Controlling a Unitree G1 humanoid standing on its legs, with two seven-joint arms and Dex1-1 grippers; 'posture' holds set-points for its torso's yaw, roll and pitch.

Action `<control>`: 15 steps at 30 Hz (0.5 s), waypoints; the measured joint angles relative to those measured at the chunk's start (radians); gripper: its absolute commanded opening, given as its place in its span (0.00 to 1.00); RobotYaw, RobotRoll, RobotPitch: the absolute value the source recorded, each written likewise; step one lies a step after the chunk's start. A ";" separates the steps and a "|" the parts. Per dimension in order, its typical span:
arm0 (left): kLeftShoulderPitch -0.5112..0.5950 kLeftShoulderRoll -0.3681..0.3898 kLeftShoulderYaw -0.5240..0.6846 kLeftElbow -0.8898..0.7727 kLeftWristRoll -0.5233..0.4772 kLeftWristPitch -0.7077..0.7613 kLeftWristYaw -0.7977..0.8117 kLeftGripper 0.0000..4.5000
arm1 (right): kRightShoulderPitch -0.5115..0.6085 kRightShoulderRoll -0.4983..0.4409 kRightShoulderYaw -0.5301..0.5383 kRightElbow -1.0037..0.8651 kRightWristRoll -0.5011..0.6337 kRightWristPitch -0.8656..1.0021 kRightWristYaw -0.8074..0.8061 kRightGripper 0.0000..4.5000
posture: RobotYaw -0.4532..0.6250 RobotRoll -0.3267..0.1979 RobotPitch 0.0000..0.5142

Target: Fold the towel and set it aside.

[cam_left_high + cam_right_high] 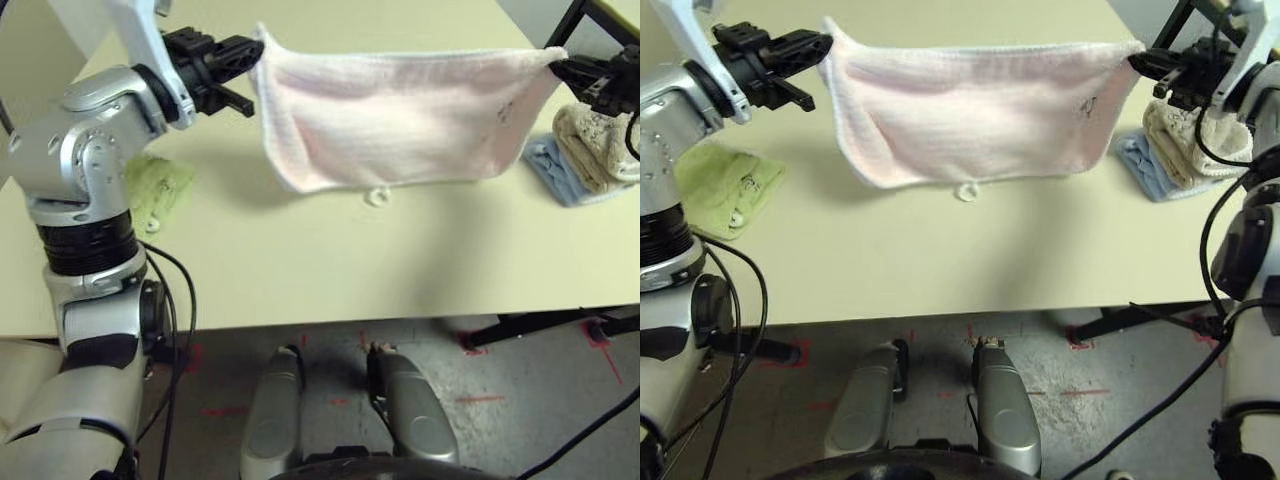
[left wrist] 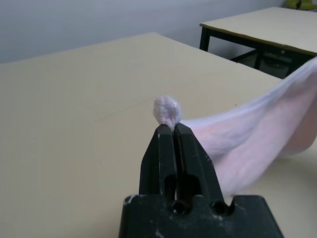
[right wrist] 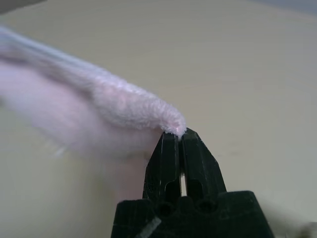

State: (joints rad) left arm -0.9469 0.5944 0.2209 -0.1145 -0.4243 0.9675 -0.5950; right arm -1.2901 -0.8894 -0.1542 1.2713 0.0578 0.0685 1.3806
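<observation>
Two pinched corners, towel [image 1: 400,120] aloft (wrist close-ups)

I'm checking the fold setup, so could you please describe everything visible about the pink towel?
The towel is pale pink, fluffy ribbed terry with white trim, a small dark embroidered mark near one end and a little loop dangling from its lower edge. It hangs spread out above the table, sagging in the middle. The left hand pinches one top corner, the right hand the other; both are shut on it.
</observation>
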 measured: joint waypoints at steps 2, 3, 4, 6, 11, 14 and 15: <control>0.016 0.017 0.003 0.004 -0.010 -0.003 -0.013 0.01 | -0.003 -0.017 0.025 -0.001 -0.003 0.059 0.089 0.00 | 0.54 0.62 0.22; 0.026 0.022 0.003 0.006 -0.016 -0.003 -0.019 0.01 | -0.004 -0.025 0.042 -0.003 -0.003 0.091 0.137 0.00 | 0.54 0.62 0.22; 0.038 0.024 0.003 0.006 -0.026 -0.003 -0.026 0.01 | -0.004 -0.029 0.063 -0.008 -0.002 0.121 0.177 0.00 | 0.54 0.62 0.22; 0.059 0.020 0.003 0.006 -0.050 -0.001 -0.038 0.01 | -0.004 -0.026 0.071 -0.013 0.000 0.141 0.214 0.00 | 0.54 0.62 0.22; 0.056 -0.028 -0.024 0.056 -0.051 -0.054 -0.028 0.01 | -0.006 0.078 0.017 -0.014 0.012 -0.021 -0.019 0.00 | 0.54 0.62 0.21; 0.016 -0.066 -0.046 0.173 0.009 -0.187 0.019 0.01 | -0.026 0.145 0.003 -0.004 0.000 -0.157 -0.312 0.00 | 0.55 0.62 0.20; -0.019 -0.072 -0.056 0.250 0.056 -0.296 0.042 0.01 | -0.054 0.169 -0.026 0.010 0.000 -0.211 -0.474 0.00 | 0.55 0.62 0.20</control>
State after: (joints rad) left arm -0.9658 0.5227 0.1651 0.1353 -0.3679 0.6711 -0.5531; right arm -1.3437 -0.7206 -0.1801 1.2815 0.0581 -0.1429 0.9067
